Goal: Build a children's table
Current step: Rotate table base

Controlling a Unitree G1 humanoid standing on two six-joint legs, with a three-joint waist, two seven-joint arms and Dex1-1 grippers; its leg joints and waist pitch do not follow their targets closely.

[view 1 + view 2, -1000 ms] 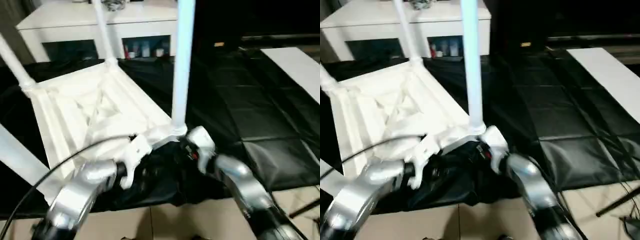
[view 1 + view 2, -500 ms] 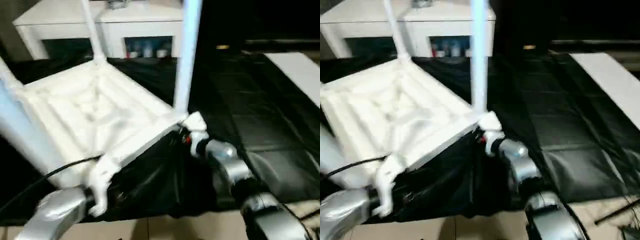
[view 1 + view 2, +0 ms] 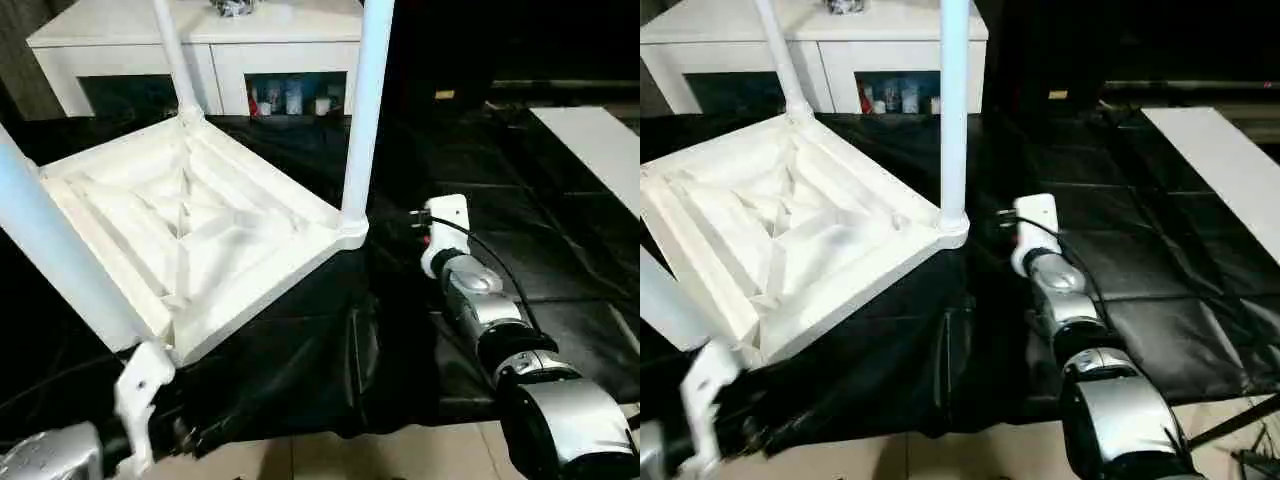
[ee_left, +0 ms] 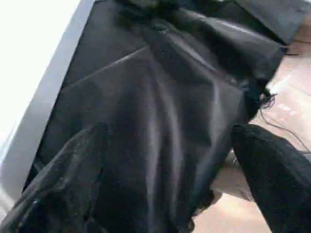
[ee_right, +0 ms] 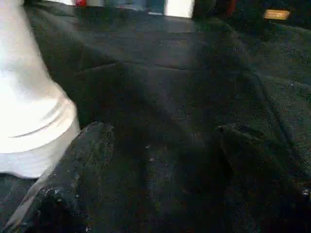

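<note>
My right gripper (image 5: 160,160) hung with its two black fingers (image 5: 63,184) spread wide over the black cloth (image 3: 470,250), holding nothing, just beside the base of the nearest leg (image 3: 365,110) but apart from it. My left gripper (image 4: 170,165) stood just as wide, empty too, over the cloth where it draped off the near edge toward the pale floor (image 4: 286,82).

The cloth covered the whole work surface, creased into squares on the right side. On its left half lay the tabletop (image 3: 190,240), upside down and turned cornerwise, its ribbed underside facing up. One corner pointed toward my right arm (image 3: 480,310), and the near-left corner reached the cloth's near edge, close above my left wrist (image 3: 140,400). Legs rose upright from its corner sockets: the nearest leg at the right corner, a far leg (image 3: 172,55) at the back corner, and a third leg (image 3: 50,240) at the near-left corner, leaning out of the picture. Of the fourth leg I could not tell.

Behind the cloth's far edge stood a white cabinet (image 3: 210,40) with glass doors and small items inside. A white board (image 3: 595,145) lay on the cloth's far right edge.
</note>
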